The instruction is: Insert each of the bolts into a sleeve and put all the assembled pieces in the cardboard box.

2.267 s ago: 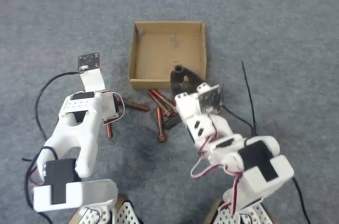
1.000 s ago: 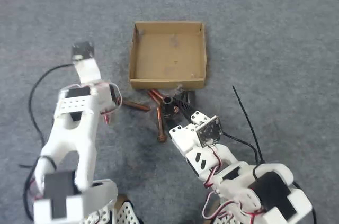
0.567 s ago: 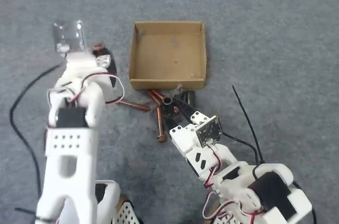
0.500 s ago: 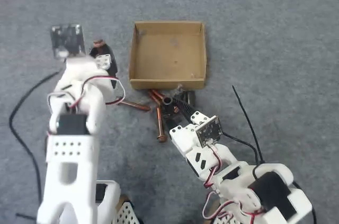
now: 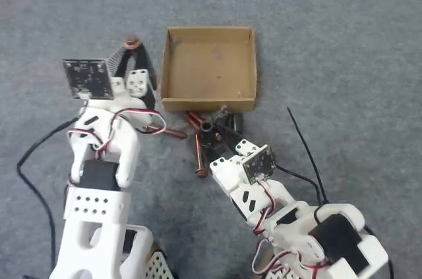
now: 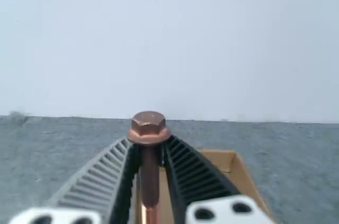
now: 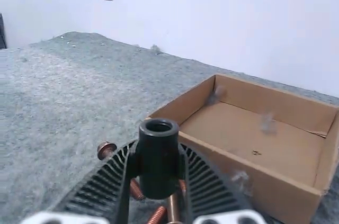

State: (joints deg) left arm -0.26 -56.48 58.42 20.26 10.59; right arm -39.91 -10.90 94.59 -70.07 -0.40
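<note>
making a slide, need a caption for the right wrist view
Right gripper holding a black sleeve upright near the cardboard box and loose bolts

Built as two arms of white plastic, the left arm and the right arm much alike. Packed with black motor blocks inside the white shells. Dotted with rows of small round holes on a flat plate low on the left arm. Strung with thin red, white and black wires in loops — and with long black cords trailing away. Topped at each wrist with a small square board, grey with tiny specks. Tipped with black fingers, ribbed like a comb — fixed to white blocks with dark round screw holes.
</note>
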